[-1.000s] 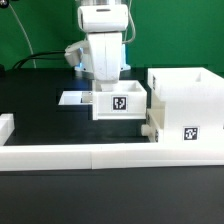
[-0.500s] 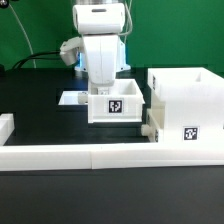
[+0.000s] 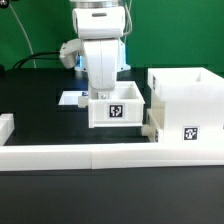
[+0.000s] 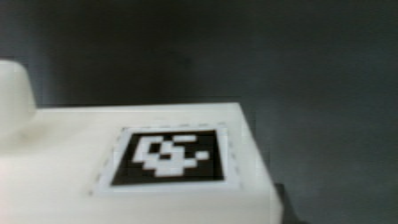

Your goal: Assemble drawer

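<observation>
**Colleague:** Gripper status when you looked?

**Me:** Gripper (image 3: pixel 103 93) was down at the back edge of the small tray (image 3: pixel 118 107), on the exterior view's left end of it. The fingers were pinching the wall.

**Colleague:** Where did the drawer parts sit?

**Me:** That tray was held above the black table (image 3: pixel 40 110), tag (image 3: pixel 117 110) facing the camera. It looked tilted, its left end seeming a little raised. Just beside it, on the exterior view's right, stood the tall box case (image 3: pixel 190 105) with its own tag low on the front. I could not say whether the two touched.

**Colleague:** Anything else in shot?

**Me:** I saw the long white border rail (image 3: pixel 100 154) running across the front, and a flat white piece (image 3: pixel 70 98) lying behind the tray on the left.

**Colleague:** And the wrist camera?

**Me:** It showed a blurred white surface (image 4: pixel 71 135) carrying a black-and-white tag (image 4: pixel 171 156), dark table beyond. No fingertips were in the picture.
</observation>
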